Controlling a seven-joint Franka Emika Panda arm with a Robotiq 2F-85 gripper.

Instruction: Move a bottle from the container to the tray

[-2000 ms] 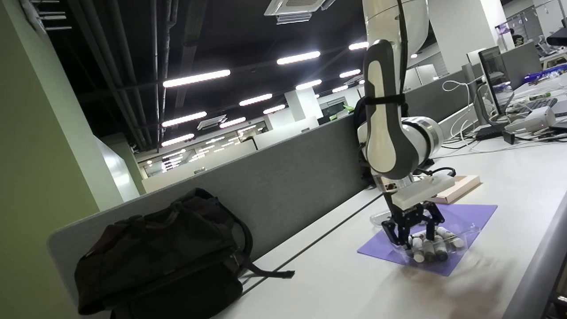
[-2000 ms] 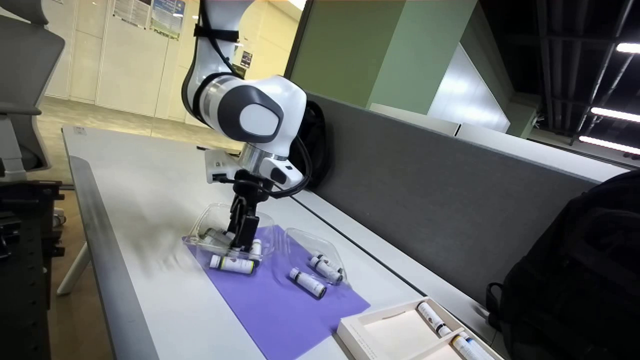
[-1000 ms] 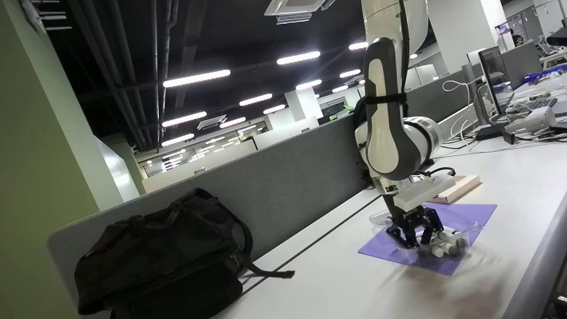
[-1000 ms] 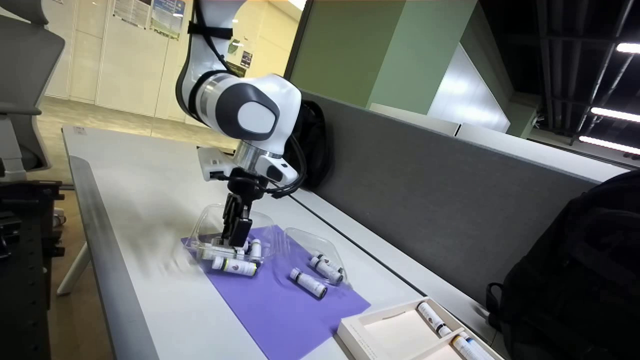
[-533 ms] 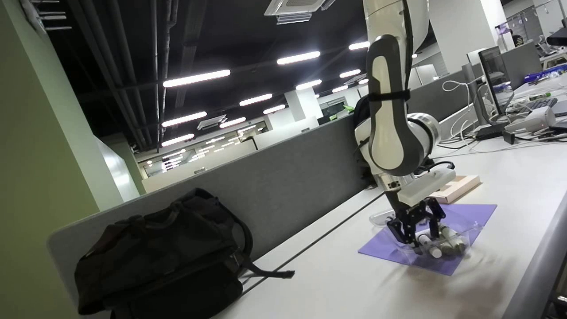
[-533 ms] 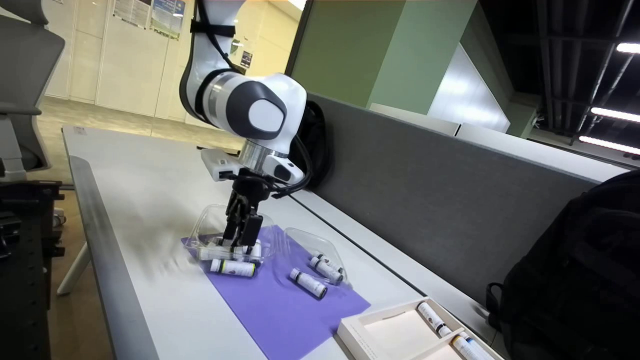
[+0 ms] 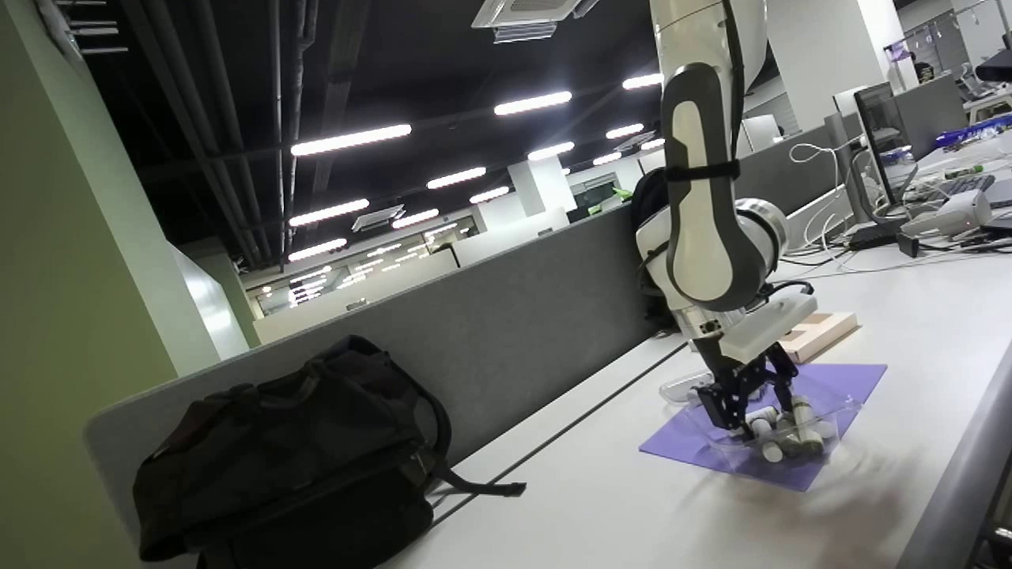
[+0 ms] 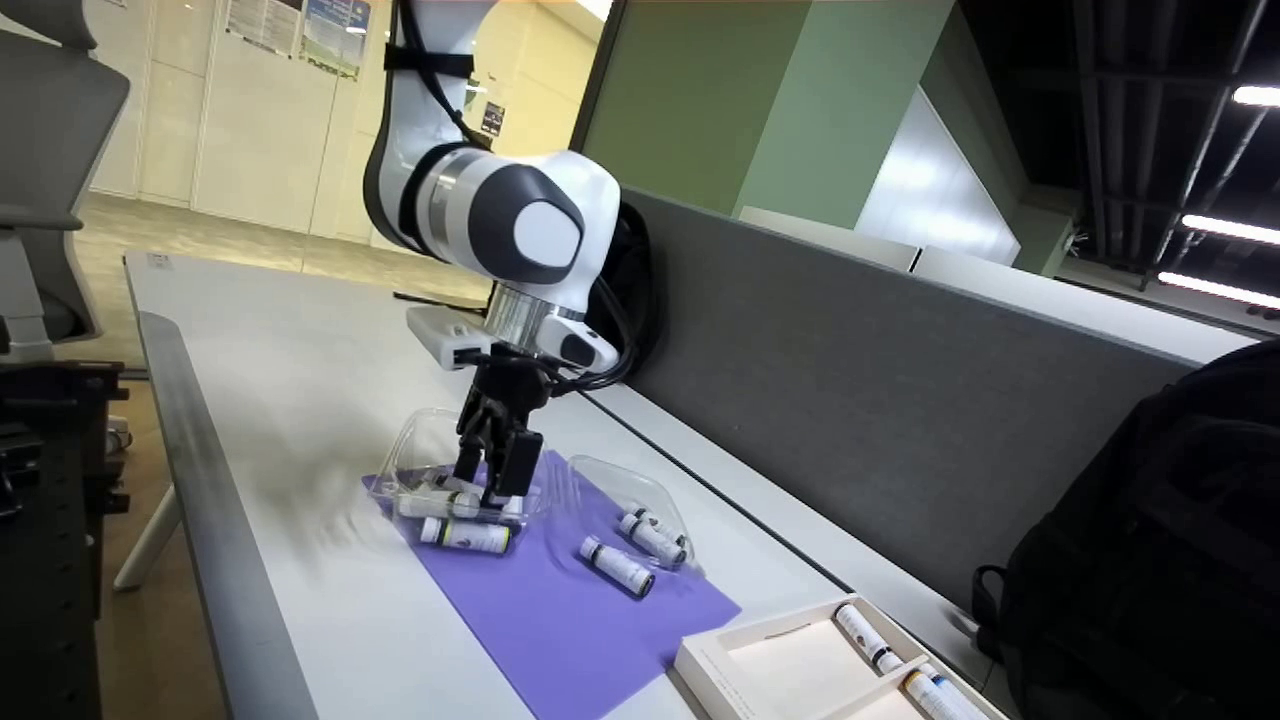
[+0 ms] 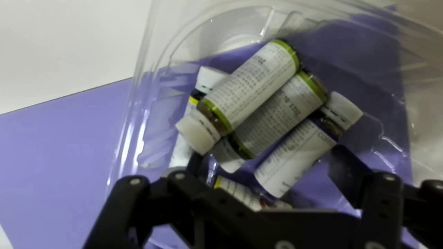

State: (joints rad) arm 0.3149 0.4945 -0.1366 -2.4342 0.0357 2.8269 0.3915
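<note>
claw [image 9: 268, 166] spread, its two sides well apart, pointing down into the container [image 9: 141, 138], where five bottles show in the wrist view; contact with any of them cannot be told. top bottle [image 9: 251, 86]: long axis diagonal, white cap toward the container's left wall, base toward its upper right. second bottle [image 9: 280, 114]: just beside, nearly parallel, cap the same way. third bottle [image 9: 296, 157]: near-parallel but reversed, cap away from the container's left wall; base end shows in the claw's gap. fourth bottle [image 9: 180, 152]: partly under the top bottle, long axis more nearly along the left wall, cap toward the container's curved upper edge. fifth bottle [image 9: 238, 192]: partly hidden by the claw, cap end unclear. labels white: green bands and rows of small print on top and second, larger letters near the neck on third, yellow band on fourth and fifth; wording too blurred to read. in an exterior view: purple sheet [image 8: 560, 620] under the container, on the table [image 8: 290, 350]; clear shell [image 8: 650, 485] beside the container, three bottles [image 8: 617, 567] at it, caps toward the container; tray [image 8: 790, 670] well apart from the container, holding more bottles [image 8: 864, 632], print on its wall too small to read.
</note>
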